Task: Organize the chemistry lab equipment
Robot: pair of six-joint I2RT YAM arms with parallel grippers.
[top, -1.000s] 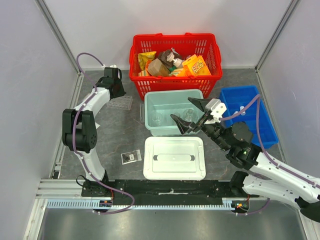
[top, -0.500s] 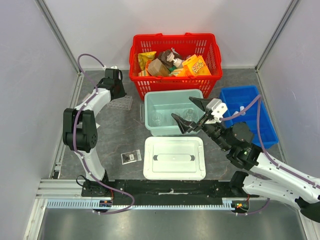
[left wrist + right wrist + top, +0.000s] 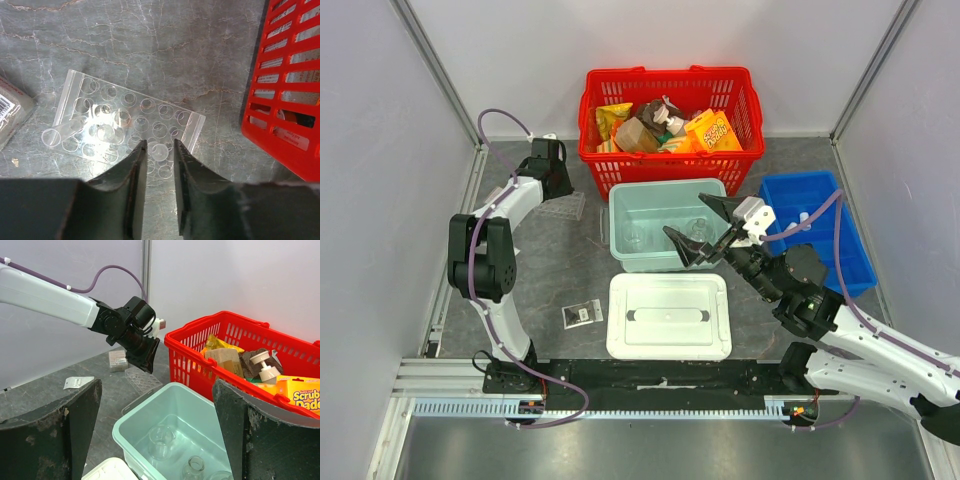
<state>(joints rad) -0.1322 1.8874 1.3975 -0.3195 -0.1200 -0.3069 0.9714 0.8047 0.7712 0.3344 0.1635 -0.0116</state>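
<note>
The left pincer [image 3: 160, 145] points down at a slant at the clear multi-well plate [image 3: 125, 120]. Its two dark, matte fingers are parted by a narrow slit and clamp nothing. Their tips sit at the plate's near long edge; whether they touch it I cannot tell.

The plate is a thin, glossy rectangle of transparent plastic with rows of round wells. It lies flat on the grey, marble-veined desk [image 3: 150, 45], just left of the red basket [image 3: 285, 85]. In the wrist view its long axis runs crosswise to the fingers, dipping from upper left to lower right. A small clear tube [image 3: 59, 134] lies on its side across the plate's left end. A flat packet with a barcode label [image 3: 12, 112] sits at the left edge of that view.

The right pincer [image 3: 156, 387] is spread wide and empty above the pale green bin [image 3: 140, 415], a smooth, round-cornered tub. Inside it stand clear glass flasks [image 3: 161, 440], mouths up.

Nearer the arms lies a white rectangular lid [image 3: 669, 316], with a small clear packet with a dark insert [image 3: 582, 314] flat on the desk to its left. A blue bin [image 3: 817, 230] is at the right.
</note>
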